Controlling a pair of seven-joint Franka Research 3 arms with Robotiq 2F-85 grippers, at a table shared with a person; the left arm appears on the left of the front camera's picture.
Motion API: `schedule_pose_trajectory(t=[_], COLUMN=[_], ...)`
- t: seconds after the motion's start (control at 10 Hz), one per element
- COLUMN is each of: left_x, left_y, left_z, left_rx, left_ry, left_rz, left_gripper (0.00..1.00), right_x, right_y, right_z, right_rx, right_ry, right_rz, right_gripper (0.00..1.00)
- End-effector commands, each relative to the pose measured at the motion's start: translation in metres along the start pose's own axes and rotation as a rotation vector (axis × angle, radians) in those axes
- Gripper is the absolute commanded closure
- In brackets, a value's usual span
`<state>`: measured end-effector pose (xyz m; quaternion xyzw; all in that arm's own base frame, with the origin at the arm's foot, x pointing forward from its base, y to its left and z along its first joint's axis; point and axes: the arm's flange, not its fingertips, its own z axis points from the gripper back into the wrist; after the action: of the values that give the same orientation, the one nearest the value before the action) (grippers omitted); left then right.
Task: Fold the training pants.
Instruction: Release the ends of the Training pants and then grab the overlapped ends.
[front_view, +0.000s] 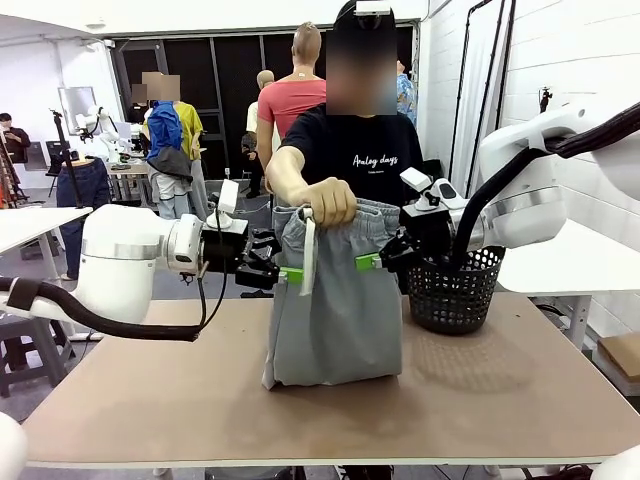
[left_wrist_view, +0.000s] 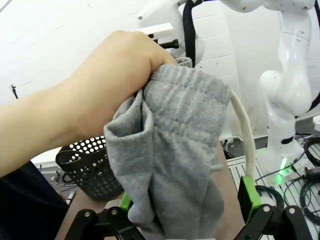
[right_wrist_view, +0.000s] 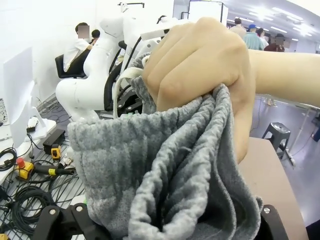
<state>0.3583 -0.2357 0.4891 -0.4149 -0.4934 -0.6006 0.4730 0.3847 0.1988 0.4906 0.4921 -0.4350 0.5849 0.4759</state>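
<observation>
The training pants (front_view: 335, 310) hang bunched from a person's hand (front_view: 325, 200) gripping the waistband, lower end slumped on the surface (front_view: 150, 380); they look like soft, light jersey that will sag wherever unsupported. The left jaws and right jaws flank them just under the waistband, each spread wide with cloth between, not clamped; the side edges by the thick elastic look the firmest hold.

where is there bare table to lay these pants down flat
Bare table runs along the near edge in front of the pants, widest at the near left, and at the near right in front of the basket. Crowded: the middle, where the hand, left gripper and right gripper meet at the pants.
</observation>
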Motion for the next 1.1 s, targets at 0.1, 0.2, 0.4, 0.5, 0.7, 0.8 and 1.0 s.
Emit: schedule_pose_trajectory(t=[0.1, 0.2, 0.4, 0.5, 0.7, 0.8, 1.0], left_x=[0.012, 0.01, 0.011, 0.011, 0.004, 0.003, 0.003], left_y=[0.009, 0.013, 0.013, 0.012, 0.019, 0.016, 0.017], left_z=[0.013, 0.009, 0.0, -0.004, -0.005, -0.007, -0.013], left_rx=[-0.002, 0.04, 0.079, 0.075, 0.058, 0.058, 0.105], left_ry=[0.013, 0.007, -0.007, -0.011, 0.002, -0.004, -0.04], left_rz=[0.012, 0.009, 0.022, 0.029, 0.035, 0.044, 0.072], left_gripper=[0.0, 0.0, 0.0, 0.0, 0.0, 0.0, 0.0], right_x=[0.002, 0.001, 0.001, 0.003, 0.005, 0.006, 0.002], right_y=[-0.004, -0.008, -0.008, -0.008, -0.017, -0.015, -0.013], right_z=[-0.008, -0.012, -0.016, -0.019, -0.024, -0.028, -0.038], right_rx=[-0.003, -0.011, -0.023, -0.032, -0.065, -0.06, -0.035], right_ry=[0.007, -0.003, -0.026, -0.042, -0.081, -0.072, -0.057], right_rz=[0.027, 0.04, 0.053, 0.066, 0.116, 0.108, 0.09], right_gripper=[0.0, 0.0, 0.0, 0.0, 0.0, 0.0, 0.0])
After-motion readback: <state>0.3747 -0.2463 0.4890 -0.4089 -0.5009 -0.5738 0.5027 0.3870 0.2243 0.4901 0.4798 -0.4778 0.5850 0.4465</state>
